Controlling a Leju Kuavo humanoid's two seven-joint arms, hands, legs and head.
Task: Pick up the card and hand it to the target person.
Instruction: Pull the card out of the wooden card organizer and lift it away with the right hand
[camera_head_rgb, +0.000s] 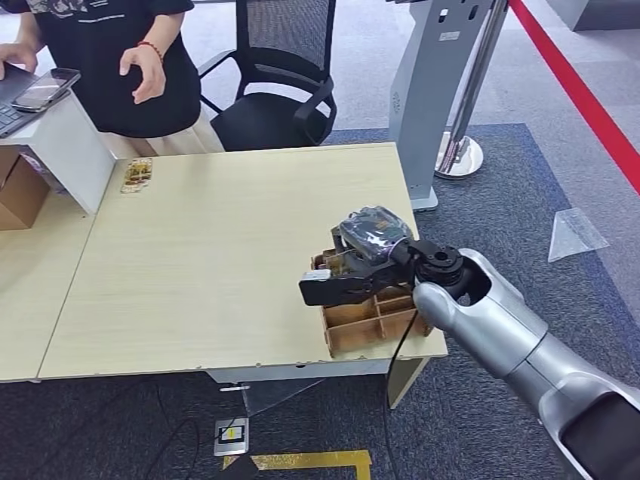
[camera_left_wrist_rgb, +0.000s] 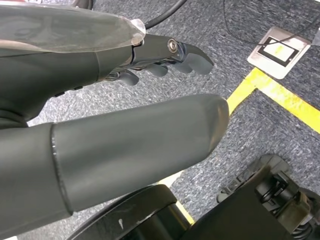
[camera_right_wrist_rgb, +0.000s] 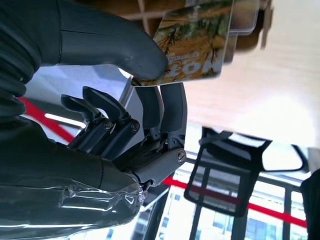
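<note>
Pale desk (camera_head_rgb: 226, 260) carries divided card box (camera_head_rgb: 355, 325) at near corner; card (camera_right_wrist_rgb: 196, 42) pinched by right hand (camera_head_rgb: 355, 275) thumb and fingers, for lifting out; left hand (camera_left_wrist_rgb: 113, 100) hung idle, fingers loosely apart, nothing held

even, bright overhead light in head view, soft shadows under the pale wooden table (camera_head_rgb: 226, 260). right wrist view: table surface blown out, background blurred. left wrist view: near grey thumb (camera_left_wrist_rgb: 132, 145) soft.
</note>
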